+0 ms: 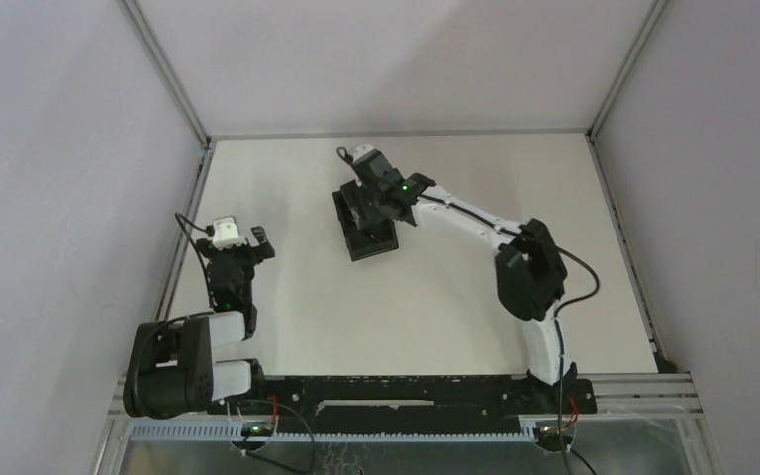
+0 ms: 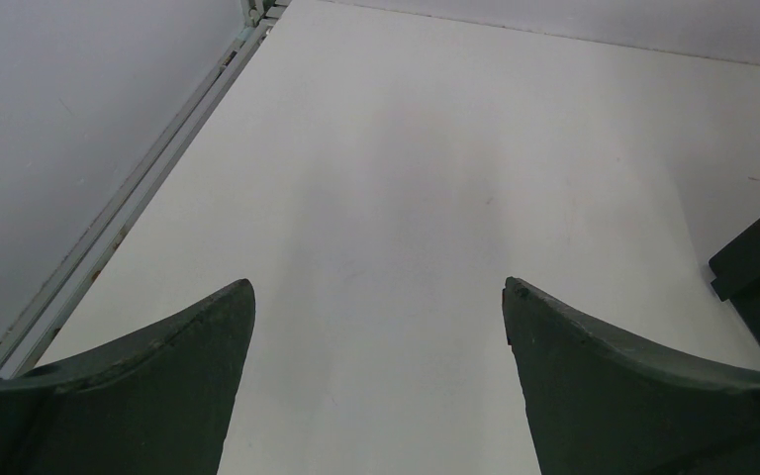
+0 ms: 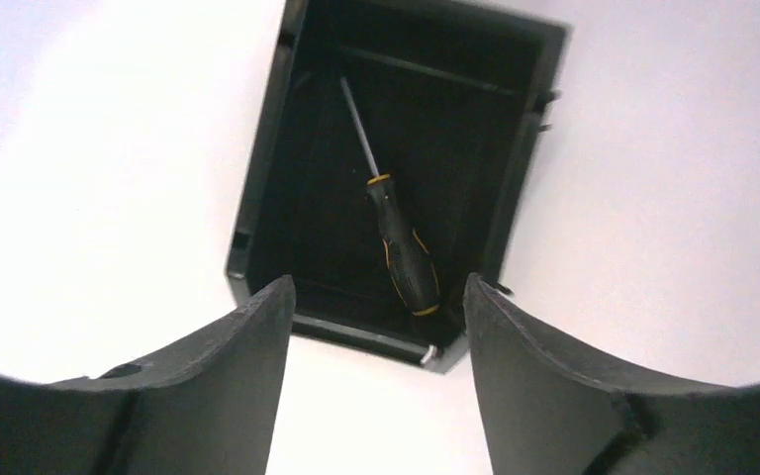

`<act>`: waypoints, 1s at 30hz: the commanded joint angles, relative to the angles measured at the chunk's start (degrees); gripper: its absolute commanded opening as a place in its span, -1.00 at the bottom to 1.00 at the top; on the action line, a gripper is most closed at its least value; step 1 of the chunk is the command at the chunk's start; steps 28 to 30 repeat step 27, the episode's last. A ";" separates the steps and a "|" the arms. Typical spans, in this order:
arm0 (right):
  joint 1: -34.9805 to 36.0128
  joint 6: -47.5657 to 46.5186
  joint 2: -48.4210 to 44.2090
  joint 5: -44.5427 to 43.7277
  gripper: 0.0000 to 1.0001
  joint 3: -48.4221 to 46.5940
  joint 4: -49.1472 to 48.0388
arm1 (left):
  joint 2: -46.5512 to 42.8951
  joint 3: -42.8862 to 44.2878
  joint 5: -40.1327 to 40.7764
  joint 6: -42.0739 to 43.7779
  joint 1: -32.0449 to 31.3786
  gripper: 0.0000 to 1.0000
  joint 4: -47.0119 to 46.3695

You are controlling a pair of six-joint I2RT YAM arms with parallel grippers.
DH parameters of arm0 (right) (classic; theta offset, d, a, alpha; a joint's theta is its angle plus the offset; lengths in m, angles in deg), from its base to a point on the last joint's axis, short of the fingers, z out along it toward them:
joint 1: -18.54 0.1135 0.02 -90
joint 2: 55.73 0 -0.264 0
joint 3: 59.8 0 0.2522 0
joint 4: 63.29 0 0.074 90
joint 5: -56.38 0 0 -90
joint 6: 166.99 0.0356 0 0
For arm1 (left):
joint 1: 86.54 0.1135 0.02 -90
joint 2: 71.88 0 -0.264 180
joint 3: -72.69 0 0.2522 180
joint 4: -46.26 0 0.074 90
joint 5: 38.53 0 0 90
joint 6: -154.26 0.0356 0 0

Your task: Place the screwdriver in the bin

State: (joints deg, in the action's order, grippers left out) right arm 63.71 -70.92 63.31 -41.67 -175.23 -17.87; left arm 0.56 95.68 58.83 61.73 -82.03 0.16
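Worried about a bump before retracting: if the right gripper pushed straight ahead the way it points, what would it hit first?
Probably the screwdriver handle lying in the bin, or the bin's near wall; depth is unclear. The right gripper is open and empty.

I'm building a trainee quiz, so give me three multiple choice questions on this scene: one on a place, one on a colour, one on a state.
1. The screwdriver lies: A inside the bin; B on the table; C against the wall.
2. The bin is: A white; B black; C red.
3. The right pincer is: A shut on the screwdriver; B shut, empty; C open.
A, it rests on the bin's floor; B, its walls are black all round; C, jaws apart, gripping nothing.
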 commanded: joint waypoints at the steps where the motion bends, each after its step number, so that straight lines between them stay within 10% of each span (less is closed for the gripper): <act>1: -0.30 5.15 -10.78 -5.79 0.49 -1.61 1.61 | -0.24 1.40 0.47 1.04 -0.38 1.00 -1.49; 8: -10.21 11.62 -26.31 -6.11 0.99 14.75 1.74 | -0.33 1.42 0.43 1.07 -0.35 1.00 -1.49; 17: -30.39 12.25 -42.54 -12.22 0.99 32.22 4.97 | -0.29 1.44 0.54 1.07 -0.36 1.00 -1.49; 30: -35.85 12.07 -49.00 -10.84 0.99 38.90 1.88 | -0.29 1.42 0.47 1.03 -0.36 1.00 -1.49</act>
